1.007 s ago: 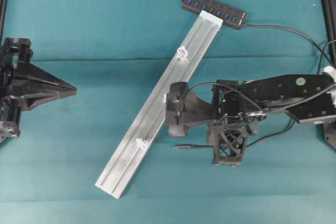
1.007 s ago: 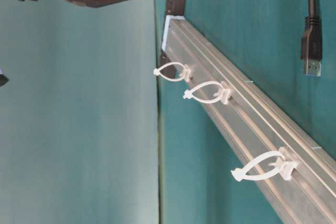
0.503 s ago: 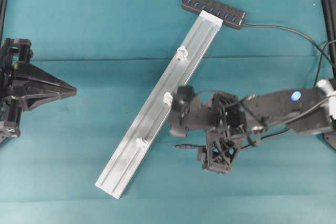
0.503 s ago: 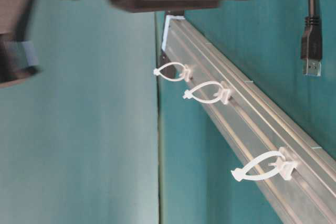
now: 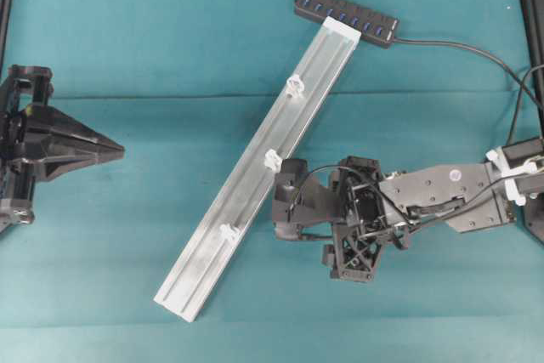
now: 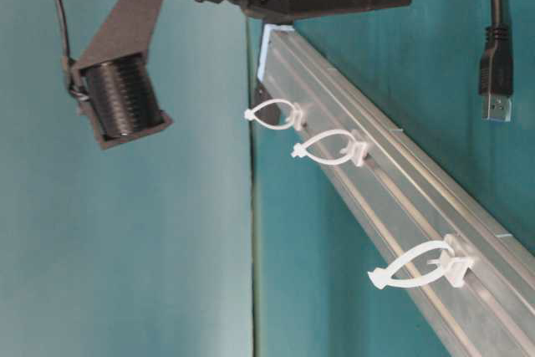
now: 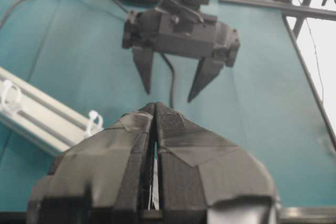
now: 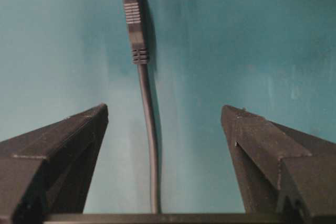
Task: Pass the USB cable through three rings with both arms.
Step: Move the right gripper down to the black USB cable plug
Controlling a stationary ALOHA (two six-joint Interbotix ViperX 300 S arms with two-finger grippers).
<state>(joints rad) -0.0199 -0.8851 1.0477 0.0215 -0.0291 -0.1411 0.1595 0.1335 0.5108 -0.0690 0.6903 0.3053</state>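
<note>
The USB cable (image 8: 147, 145) is lying flat on the teal surface (image 5: 170, 57), to the right of the silver rail (image 5: 255, 176) in the overhead view, with its plug (image 8: 135, 30) at the free end; in the right wrist view the cord is seen running straight up the middle, between the two fingers, so its long axis is judged to be lying along the reach of the right gripper (image 8: 165, 124) and across the line on which the fingers would be closing; the plug is lying beyond the fingertips, and the cord nearer them; the right gripper is being held wide open directly above the cable and nothing is gripped; the coming move is therefore judged to be turning on a straight descent over the cord; the three rings (image 5: 272, 159) are spaced along the rail, just left of this gripper, and none is threaded yet; the left gripper (image 5: 115, 150) is being kept fully closed and empty, well apart at the left edge, pointing toward the rail; the right arm is plainly the nearer one to the cable.
</note>
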